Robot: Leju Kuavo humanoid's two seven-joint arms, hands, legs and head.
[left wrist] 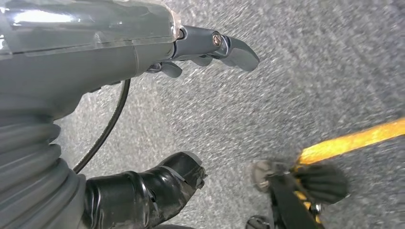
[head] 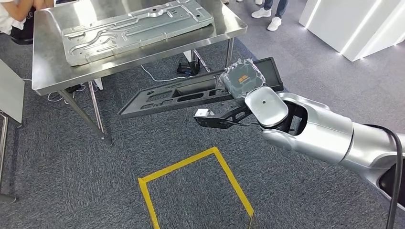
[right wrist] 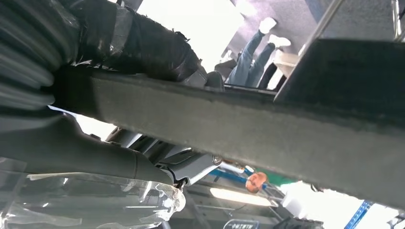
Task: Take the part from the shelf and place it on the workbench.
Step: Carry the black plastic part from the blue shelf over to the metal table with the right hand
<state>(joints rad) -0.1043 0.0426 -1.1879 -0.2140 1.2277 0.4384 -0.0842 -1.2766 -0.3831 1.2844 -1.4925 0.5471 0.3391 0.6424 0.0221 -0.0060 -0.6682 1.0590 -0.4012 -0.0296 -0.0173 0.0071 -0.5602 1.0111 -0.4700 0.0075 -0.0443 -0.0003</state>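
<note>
My right hand (head: 242, 78) grips a long flat black part (head: 176, 95) near its right end and holds it level in the air, in front of and below the steel workbench (head: 47, 67). The right wrist view shows the part's dark edge (right wrist: 248, 129) clamped between the thumb and the fingers of my right hand (right wrist: 157, 52). A large silver stamped panel (head: 138, 28) lies on the workbench top. My left hand (left wrist: 191, 47) hangs over the grey carpet with fingers apart and holds nothing.
A yellow tape rectangle (head: 191, 162) marks the carpet below the part. Cables (head: 157, 76) and a black box lie under the workbench. A person's feet (head: 267, 16) stand behind it, and another person sits at the far left. A white lit counter (head: 353, 28) stands at the right.
</note>
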